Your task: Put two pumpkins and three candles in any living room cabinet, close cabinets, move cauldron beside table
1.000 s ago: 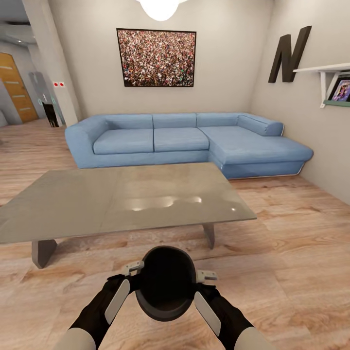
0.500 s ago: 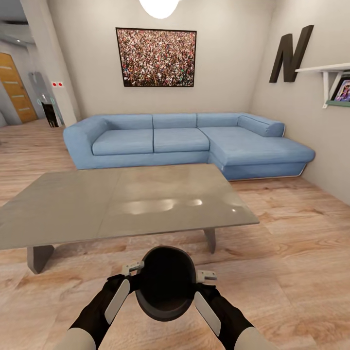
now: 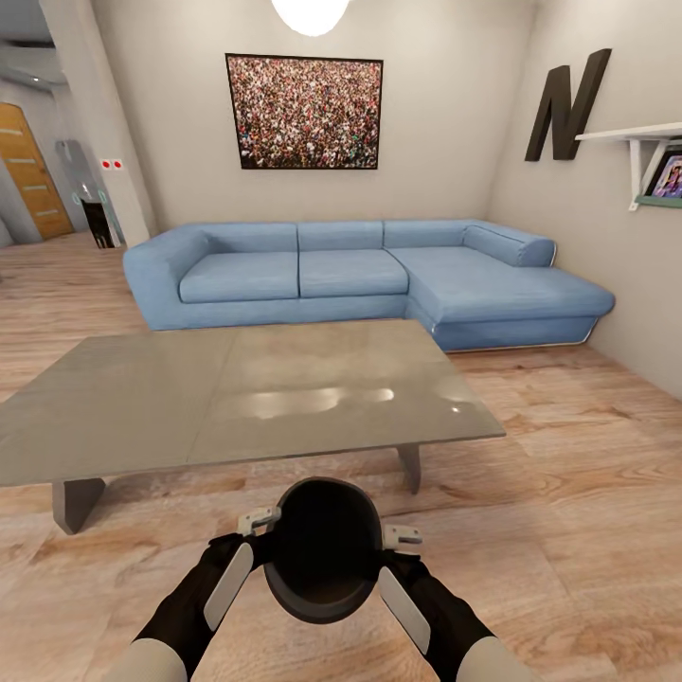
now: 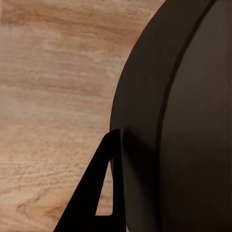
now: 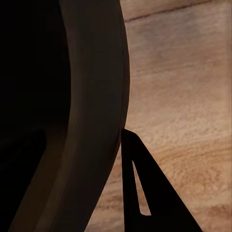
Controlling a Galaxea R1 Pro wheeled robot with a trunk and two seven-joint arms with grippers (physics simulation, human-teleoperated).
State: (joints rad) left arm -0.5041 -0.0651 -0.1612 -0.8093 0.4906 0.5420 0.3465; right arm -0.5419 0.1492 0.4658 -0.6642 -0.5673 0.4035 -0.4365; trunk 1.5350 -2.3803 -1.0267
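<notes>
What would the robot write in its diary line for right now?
phase: carrying | held: cauldron between left gripper and right gripper | ahead: table | cauldron off floor

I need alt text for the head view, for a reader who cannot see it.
Two black robot arms hold a black cauldron between them above a wooden floor, just in front of a low grey table. Behind the table stands a blue corner sofa.
</notes>
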